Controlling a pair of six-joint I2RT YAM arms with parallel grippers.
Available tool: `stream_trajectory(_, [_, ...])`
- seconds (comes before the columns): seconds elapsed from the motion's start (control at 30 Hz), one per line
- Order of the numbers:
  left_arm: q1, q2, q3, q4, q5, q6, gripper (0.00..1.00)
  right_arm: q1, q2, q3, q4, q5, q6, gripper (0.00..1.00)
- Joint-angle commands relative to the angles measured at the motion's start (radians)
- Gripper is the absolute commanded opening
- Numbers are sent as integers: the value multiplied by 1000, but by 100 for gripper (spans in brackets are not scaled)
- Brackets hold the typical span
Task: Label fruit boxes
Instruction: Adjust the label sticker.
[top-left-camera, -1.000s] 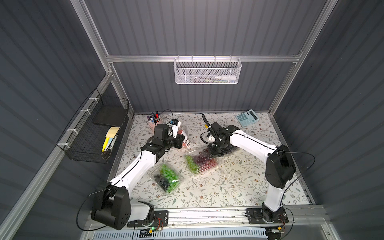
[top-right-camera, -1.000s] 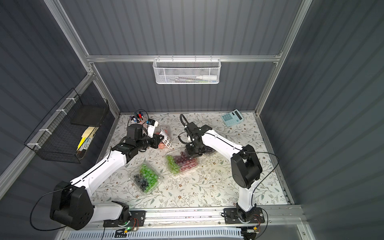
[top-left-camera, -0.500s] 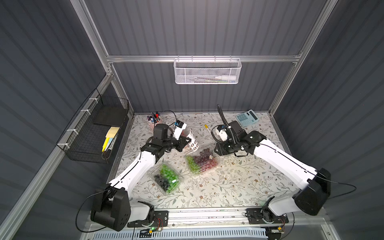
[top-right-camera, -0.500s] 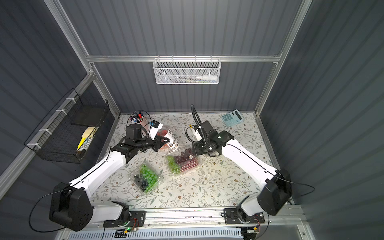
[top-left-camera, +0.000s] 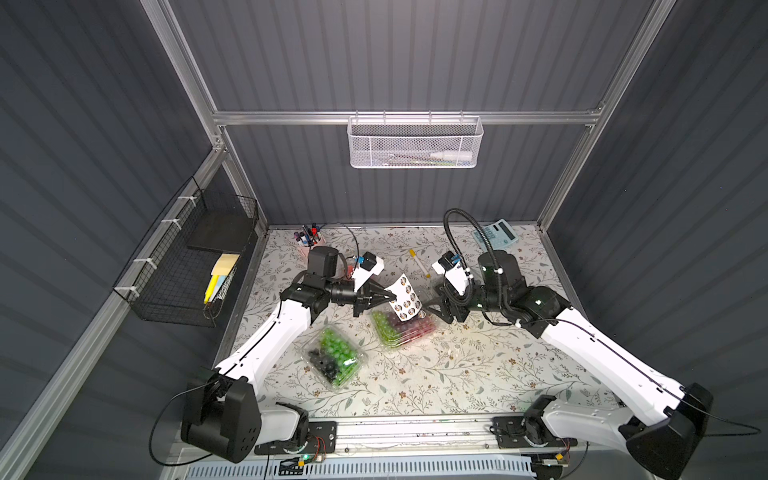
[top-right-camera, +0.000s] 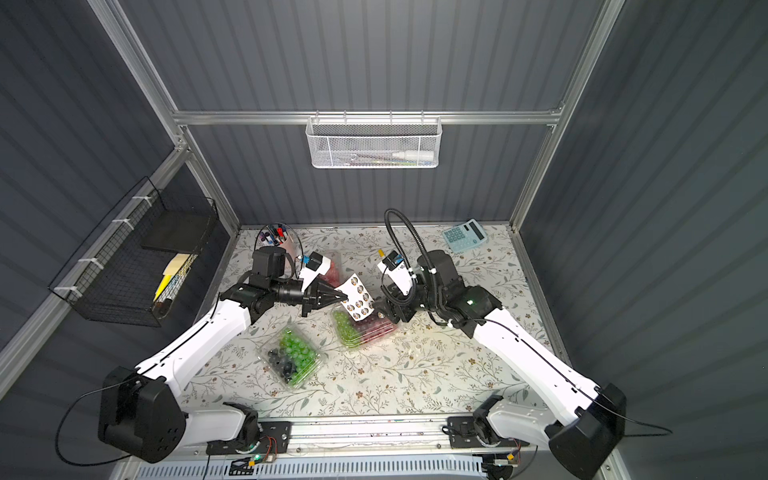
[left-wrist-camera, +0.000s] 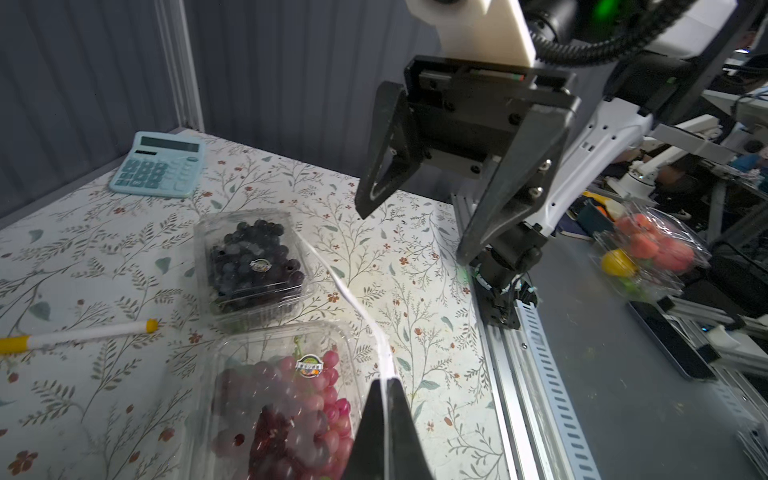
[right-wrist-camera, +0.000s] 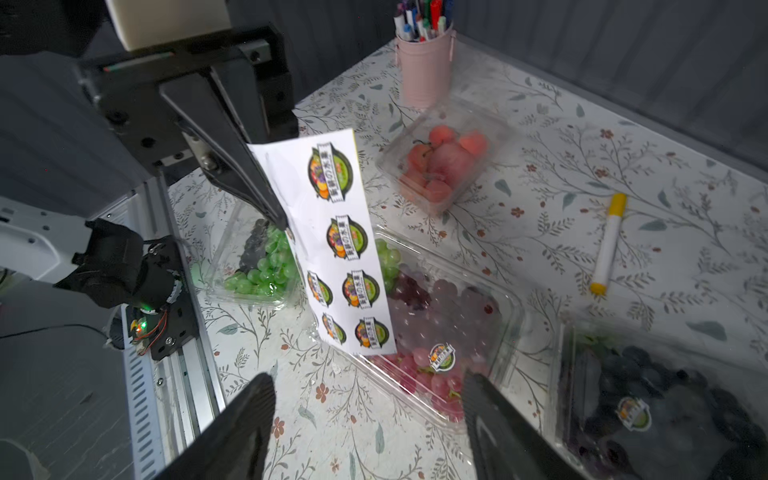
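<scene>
Right now four clear plastic clamshell punnets sit closed on the floral-patterned table (top-left-camera: 457, 365). The punnet of green and red grapes (right-wrist-camera: 436, 316) lies mid-table between the two arms, and a round fruit sticker (right-wrist-camera: 441, 356) shows on its lid. Just beside it, on the right arm's side, is the punnet of dark blueberries (left-wrist-camera: 253, 266), also wearing a round sticker (left-wrist-camera: 259, 264); in both top views the right arm hides this one. The punnet of green and black grapes (top-left-camera: 332, 361) sits nearer the front edge, on the left arm's side, apart from the others. The punnet of round red fruit (right-wrist-camera: 436, 166) is farther back, near a pink cup (right-wrist-camera: 424, 70) crammed with coloured markers.

The left gripper (top-left-camera: 388, 296) is pinched tight on the edge of a white sheet of round fruit stickers (right-wrist-camera: 340, 249), holding it tilted in the air above the green and red grapes. The right gripper (left-wrist-camera: 415, 230) faces the sheet with its jaws spread wide and nothing between them.

On the back rail hangs a white mesh basket (top-left-camera: 415, 143) with a white tube and some pens lying in it. A black wire basket (top-left-camera: 187, 266) on the left wall holds yellow pads and a dark board. A pale blue calculator (top-left-camera: 496, 235) rests in the far right corner, and a white marker with yellow ends (right-wrist-camera: 606, 245) lies loose on the table.
</scene>
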Motion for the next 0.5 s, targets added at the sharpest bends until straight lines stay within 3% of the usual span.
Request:
stream_trajectory(0.0, [-4, -16, 46, -96, 119, 130, 0, -13, 10, 1, 15, -152, -119, 76])
stream_trajectory(0.27, [-18, -2, 74, -143, 140, 182, 0, -13, 131, 83, -31, -309, -141, 74])
stream_trajectory(0.47, [-23, -4, 83, -160, 121, 189, 0, -15, 144, 95, -38, -374, -159, 66])
